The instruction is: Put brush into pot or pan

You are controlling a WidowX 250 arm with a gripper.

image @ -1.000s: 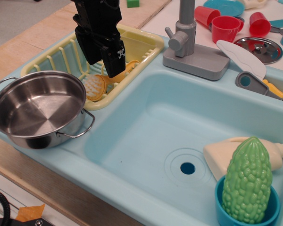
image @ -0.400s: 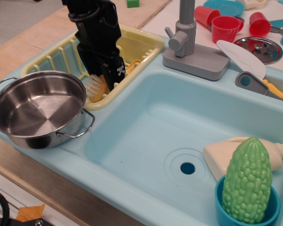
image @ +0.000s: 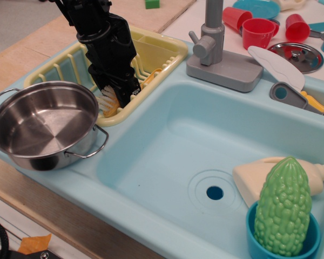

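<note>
Far left: steel pot (image: 43, 125) on the sink's near-left corner, empty, upright, mouth wide. Just right of it, the yellow dish rack (image: 167, 51). The black gripper (image: 117, 96) is down in the rack's near end, directly over the brush (image: 111, 102); much of the brush head shows to its left and the handle's end to its right. Jaw state: cannot tell, since the fingertips are hidden by the gripper body and contact is unclear. Judgement: the brush is light, rigid plastic, likely slick, with soft bristles. Best pinched across the head rim or short handle. Right: blue sink basin (image: 167, 156) and grey faucet (image: 218, 54), both uninvolved.
</note>
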